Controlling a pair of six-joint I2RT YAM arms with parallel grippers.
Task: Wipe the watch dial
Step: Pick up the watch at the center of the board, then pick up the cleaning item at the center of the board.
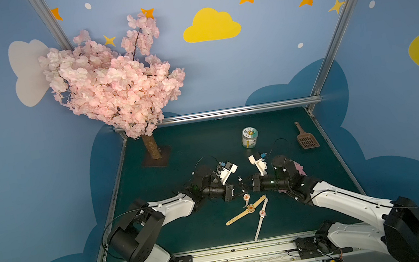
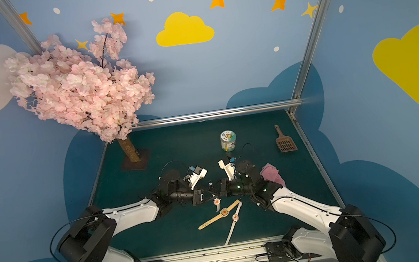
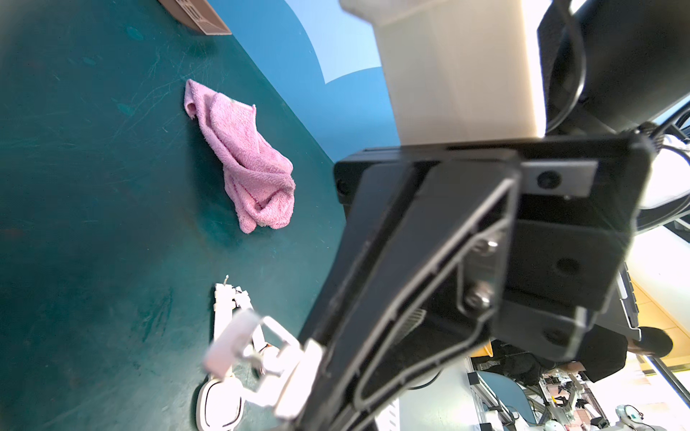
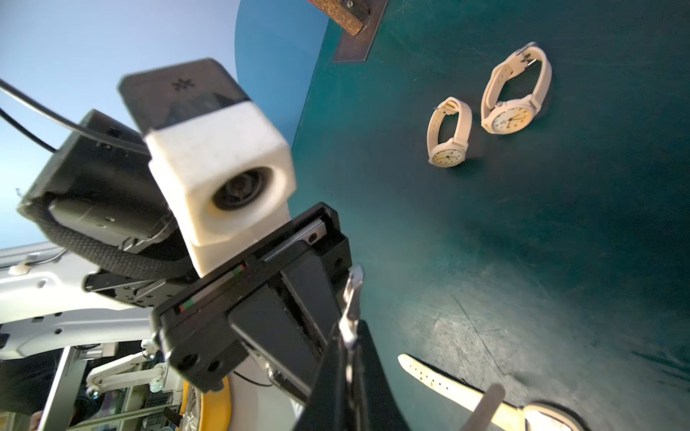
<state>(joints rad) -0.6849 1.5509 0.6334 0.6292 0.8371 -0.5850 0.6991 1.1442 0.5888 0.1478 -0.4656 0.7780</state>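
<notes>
The only container was a jar [image 1: 249, 137] at the back of the desk [image 1: 191, 145]. Its printed lid was on, so its contents were hidden. Well to its right lay a brown slotted scoop [image 1: 306, 137], and a pink blossom tree [image 1: 113, 81] stood in the back left corner.

The two arms met tip to tip over the middle of the desk. The left end effector [image 1: 237, 191] was closed, seemingly pinching the buckle end of the small watch [image 1: 246, 197]. Its dial showed face up just in front of the fingertips. The fingers of the right end effector [image 1: 245, 185] stood together in its own wrist view, with no desk showing between them.

Nearer the front, a tan watch [image 1: 250, 209] and a white-strapped watch [image 1: 262, 213] lay flat with their upper ends touching.

In the top left view the right arm covered most of the pink towel [image 2: 272, 173]. The left wrist view showed it whole [image 3: 246, 160], crumpled on the desk. The right wrist view showed a smaller looped watch [image 4: 448, 134] and a larger looped watch [image 4: 511, 97] standing side by side, dials visible. Neither appeared in the top views, where the left arm blocked that part of the desk.
</notes>
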